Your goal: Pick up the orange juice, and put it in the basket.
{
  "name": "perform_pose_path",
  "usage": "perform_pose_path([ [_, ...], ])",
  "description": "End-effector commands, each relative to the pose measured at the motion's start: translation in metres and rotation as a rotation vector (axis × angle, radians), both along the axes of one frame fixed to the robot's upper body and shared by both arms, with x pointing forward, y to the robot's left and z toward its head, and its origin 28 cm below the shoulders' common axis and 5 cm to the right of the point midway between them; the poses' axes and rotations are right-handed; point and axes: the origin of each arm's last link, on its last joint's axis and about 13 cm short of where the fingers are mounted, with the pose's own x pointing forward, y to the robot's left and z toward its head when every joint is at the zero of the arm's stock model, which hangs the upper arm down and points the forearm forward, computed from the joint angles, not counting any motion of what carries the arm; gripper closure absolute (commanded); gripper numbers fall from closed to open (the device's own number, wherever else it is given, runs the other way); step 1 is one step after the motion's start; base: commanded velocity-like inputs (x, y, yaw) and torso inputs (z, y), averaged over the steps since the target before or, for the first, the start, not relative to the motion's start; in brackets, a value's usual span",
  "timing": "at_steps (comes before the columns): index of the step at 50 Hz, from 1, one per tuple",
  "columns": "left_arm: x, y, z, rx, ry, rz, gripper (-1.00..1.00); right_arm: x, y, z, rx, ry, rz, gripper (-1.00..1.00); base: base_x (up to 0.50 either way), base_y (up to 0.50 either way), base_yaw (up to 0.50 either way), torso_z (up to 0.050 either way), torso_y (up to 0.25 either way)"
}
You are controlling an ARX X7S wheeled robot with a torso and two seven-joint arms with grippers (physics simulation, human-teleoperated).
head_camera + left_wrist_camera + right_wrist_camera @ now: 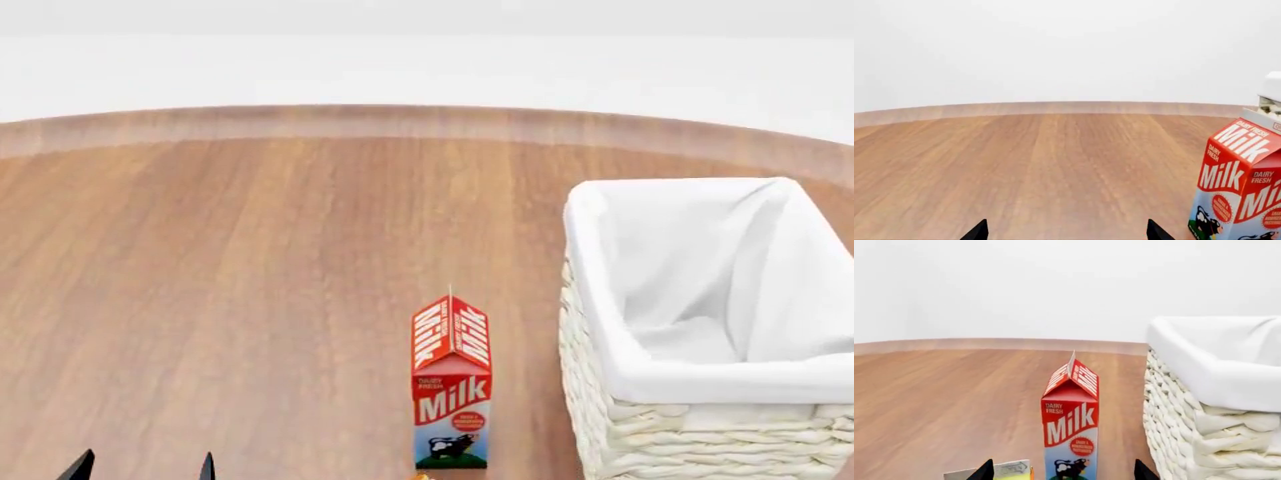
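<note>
Nearest, only the black fingertips of each pincer are caught at the lower frame edges: the left gripper (1064, 234) is seen with its tips spread wide and nothing between them, over bare wooden table (1041, 170); the right gripper (1062, 472) is likewise spread apart, not clasping anything. Between the right tips, just in front, the gabled top of the orange juice (1004, 471) is glimpsed, cut off by the frame so that only a pale ridge and a sliver of yellow and orange are made out; no lettering can be read. In the head view it shows only as an orange speck at the bottom edge, just before the milk carton (451, 385). That carton is noted upright directly beyond the juice. The basket (667, 440) is set just to its right, apart from it, its white lining folded over the rim; its right side is cropped. Farther off, the table's curved edge is met by a plain white backdrop.
</note>
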Motion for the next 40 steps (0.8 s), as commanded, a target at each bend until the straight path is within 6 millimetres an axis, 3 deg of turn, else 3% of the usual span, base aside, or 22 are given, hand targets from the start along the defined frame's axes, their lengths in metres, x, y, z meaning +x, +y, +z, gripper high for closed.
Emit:
perform_pose_path([
  [1, 0.000, 0.000, 0.000, 0.000, 0.000, 0.000, -1.00, -0.008, 0.004, -0.001, -0.001, 0.000, 0.031, -1.00, 0.00, 0.00, 0.00, 0.000, 0.000],
  [15, 0.000, 0.000, 0.000, 0.000, 0.000, 0.000, -1.00, -0.019, 0.011, -0.008, -0.012, 0.010, 0.081, -1.00, 0.00, 0.00, 0.00, 0.000, 0.000],
  [40, 0.000, 0.000, 0.000, 0.000, 0.000, 0.000, -1.00, -0.019, 0.023, -0.025, -0.015, 0.044, 0.115, -1.00, 0.00, 0.00, 0.00, 0.000, 0.000],
])
